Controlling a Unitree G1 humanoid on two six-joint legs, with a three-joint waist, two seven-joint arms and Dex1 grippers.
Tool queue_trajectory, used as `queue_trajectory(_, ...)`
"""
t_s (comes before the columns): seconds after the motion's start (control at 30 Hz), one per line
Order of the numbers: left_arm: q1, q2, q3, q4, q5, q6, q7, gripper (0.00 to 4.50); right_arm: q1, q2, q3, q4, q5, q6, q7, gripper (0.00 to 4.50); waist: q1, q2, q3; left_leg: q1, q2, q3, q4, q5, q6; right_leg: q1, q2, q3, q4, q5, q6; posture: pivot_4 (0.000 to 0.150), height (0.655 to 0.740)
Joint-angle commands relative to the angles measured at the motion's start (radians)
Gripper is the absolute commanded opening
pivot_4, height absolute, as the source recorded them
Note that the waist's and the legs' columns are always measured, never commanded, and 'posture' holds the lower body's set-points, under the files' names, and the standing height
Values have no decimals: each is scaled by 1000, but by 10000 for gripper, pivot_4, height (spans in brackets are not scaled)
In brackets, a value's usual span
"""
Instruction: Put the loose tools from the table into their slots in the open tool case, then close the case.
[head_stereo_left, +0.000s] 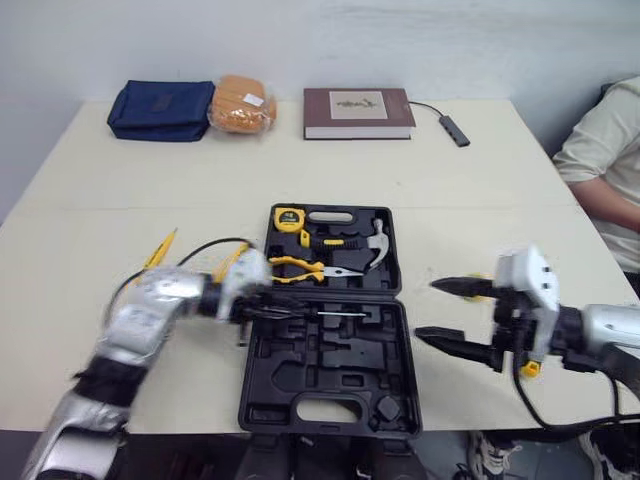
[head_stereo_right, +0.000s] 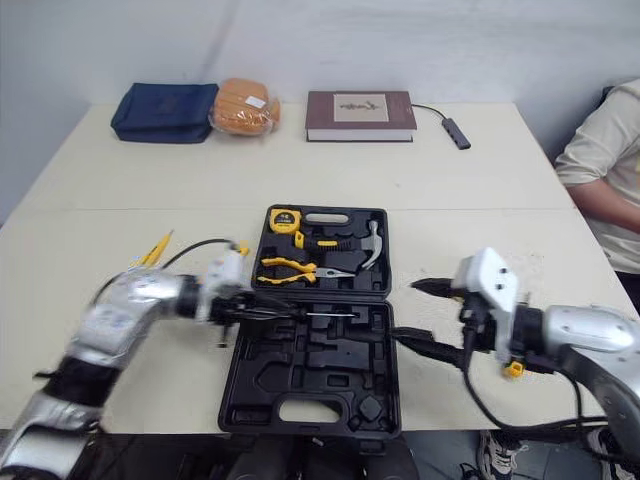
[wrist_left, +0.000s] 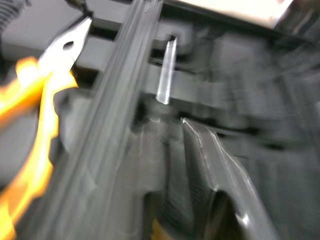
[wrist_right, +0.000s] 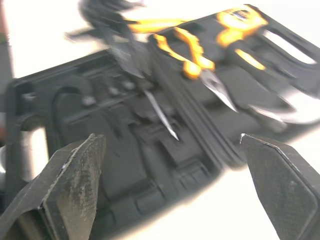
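The black tool case (head_stereo_left: 330, 380) lies open in the middle of the table. Its far half holds a yellow tape measure (head_stereo_left: 289, 218), a hammer (head_stereo_left: 377, 245) and yellow-handled pliers (head_stereo_left: 300, 268). The near half has empty moulded slots. My left gripper (head_stereo_left: 265, 305) is at the case's left edge, shut on a screwdriver whose thin metal shaft (head_stereo_left: 340, 314) points right, along the hinge over the near half. The shaft (wrist_left: 166, 75) lies beside the pliers (wrist_left: 45, 100). My right gripper (head_stereo_left: 425, 310) hangs open just right of the case, nothing between its fingers (wrist_right: 75, 185).
A yellow-handled tool (head_stereo_left: 160, 248) lies on the table left of the case. Along the far edge are a blue pouch (head_stereo_left: 160, 108), an orange bag (head_stereo_left: 241, 104), a brown book (head_stereo_left: 357, 112) and a small cabled adapter (head_stereo_left: 455, 130). A person's arm (head_stereo_left: 605, 160) is at the right.
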Motion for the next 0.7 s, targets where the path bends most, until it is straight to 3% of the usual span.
queue_trajectory(0.03,94,74,269,-132,-205,168,35,26581,99,-10,-164,14,-6,-4,41,45000,4,1,1,0,0,0,0,0,0,0,0,0,0,0,0,1500,7400)
queue_trajectory(0.17,228,132,504,-95,-202,202,129,44303,238,-17,-355,105,-62,-14,109,45000,13,3,2,4,-1,0,0,-1,4,7,0,0,-3,1,2,1500,7400)
queue_trajectory(0.33,417,225,645,116,-62,37,99,44756,359,-16,-504,231,-142,-63,188,45000,13,5,3,3,-1,0,-1,-8,9,5,-1,1,-5,1,1,1500,7400)
queue_trajectory(0.53,366,305,675,509,63,-179,162,44756,359,-12,-599,438,-231,-144,171,45000,12,5,4,1,-1,2,-7,-9,7,-2,-1,2,-6,0,0,1500,7400)
queue_trajectory(0.7,316,330,638,596,80,-241,146,44756,354,14,-618,459,-258,-177,144,45000,10,6,4,2,-1,3,-15,-8,5,-5,-2,3,-8,-1,-1,1500,7400)
